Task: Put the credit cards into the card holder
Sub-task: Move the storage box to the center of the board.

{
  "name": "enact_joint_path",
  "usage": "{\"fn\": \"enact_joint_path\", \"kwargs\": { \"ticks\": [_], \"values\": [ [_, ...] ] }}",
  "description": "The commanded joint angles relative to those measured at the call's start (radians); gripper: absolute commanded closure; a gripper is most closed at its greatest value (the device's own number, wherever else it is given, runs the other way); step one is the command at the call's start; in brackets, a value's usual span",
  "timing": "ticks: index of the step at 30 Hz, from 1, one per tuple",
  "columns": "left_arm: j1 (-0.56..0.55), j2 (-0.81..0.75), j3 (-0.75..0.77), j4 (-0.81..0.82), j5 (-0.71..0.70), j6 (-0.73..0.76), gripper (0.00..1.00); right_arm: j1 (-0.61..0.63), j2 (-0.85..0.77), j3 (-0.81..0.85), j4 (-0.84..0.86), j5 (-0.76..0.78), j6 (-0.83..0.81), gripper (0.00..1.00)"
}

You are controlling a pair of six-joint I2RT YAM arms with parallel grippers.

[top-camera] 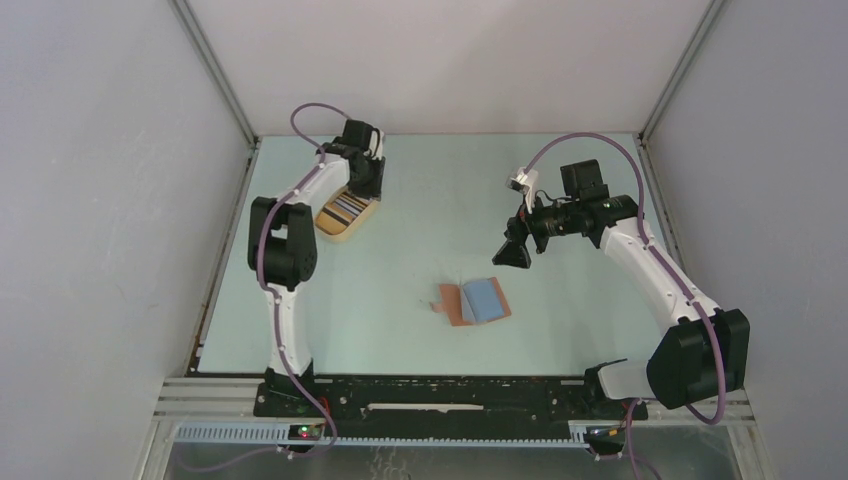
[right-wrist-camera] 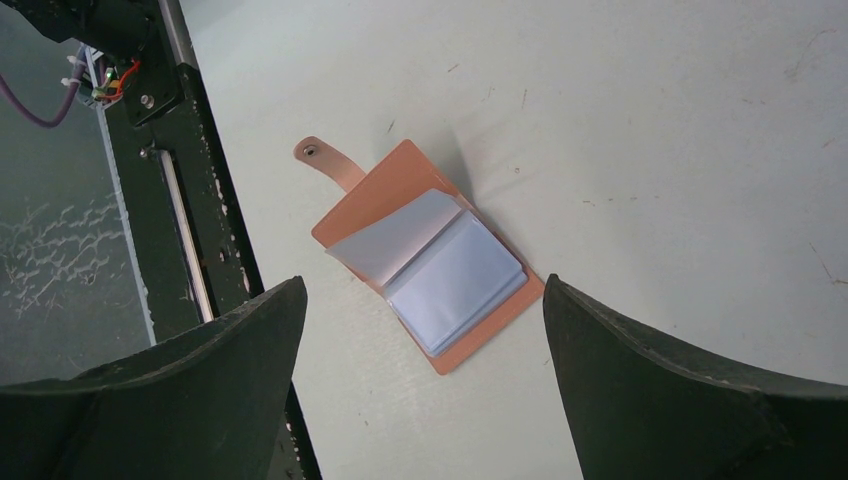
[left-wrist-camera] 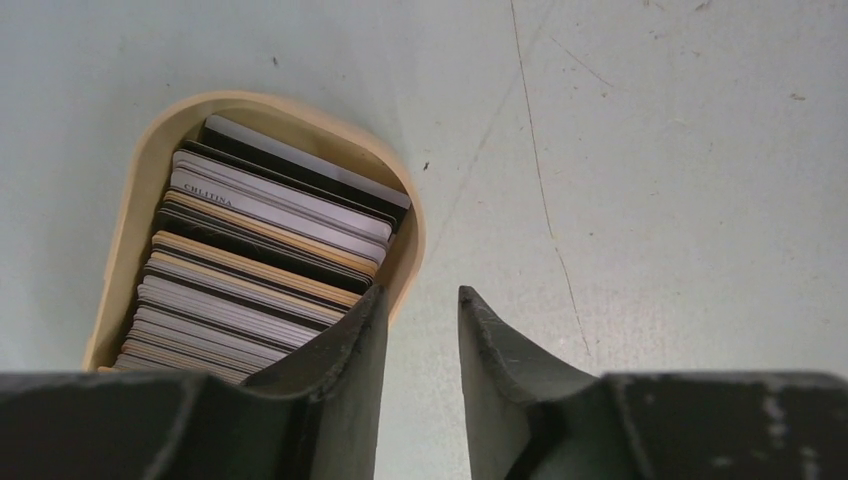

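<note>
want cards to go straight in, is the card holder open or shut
Open: the card holder lies spread flat, its snap tab undone, pale blue sleeves exposed inside.

The left pincer (left-wrist-camera: pixel 420 297), narrowly parted and seemingly empty, hovers at the tan tray (left-wrist-camera: pixel 412 245) of stacked cards (left-wrist-camera: pixel 260 260).

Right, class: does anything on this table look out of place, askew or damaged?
Nothing is spilled or damaged. The card holder lies open and askew on the table, with one clear sleeve lifted off the rest. The cards stand packed in the tan tray.
</note>
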Motion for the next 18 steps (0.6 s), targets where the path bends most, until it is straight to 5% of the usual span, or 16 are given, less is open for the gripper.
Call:
{"fn": "enact_joint_path", "kwargs": {
  "ticks": [1, 12, 18],
  "values": [
    [0.000, 0.033, 0.067, -0.040, 0.017, 0.038, 0.65, 0.006, -0.008, 0.008, -0.002, -0.028, -0.013, 0.03],
    [-0.003, 0.062, 0.084, -0.061, -0.005, 0.059, 0.68, 0.006, -0.009, 0.007, -0.005, -0.036, -0.016, 0.03],
    [-0.028, 0.059, 0.079, -0.068, -0.012, 0.113, 0.94, 0.006, -0.014, 0.007, -0.006, -0.037, -0.016, 0.03]
  ]
}}
